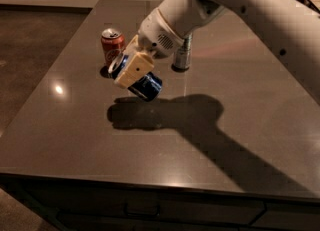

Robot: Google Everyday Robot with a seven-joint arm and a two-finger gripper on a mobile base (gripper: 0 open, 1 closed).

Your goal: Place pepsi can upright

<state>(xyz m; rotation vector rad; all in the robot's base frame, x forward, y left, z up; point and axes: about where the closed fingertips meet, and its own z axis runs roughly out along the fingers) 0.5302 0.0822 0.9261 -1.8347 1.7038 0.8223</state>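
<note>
Blue pepsi can tilted above table, clenched in tool, white arm slanting down to it

Thick, smooth cream-white arm of rounded tubular shells, dotted with small dark round recesses along its length. Paler cylindrical wrist section with a patch of fine perforations and a faint seam ring. Two-finger gripper with blocky, pale tan pads, above the left half of the glossy grey-brown tabletop, nearer its far edge.
</note>
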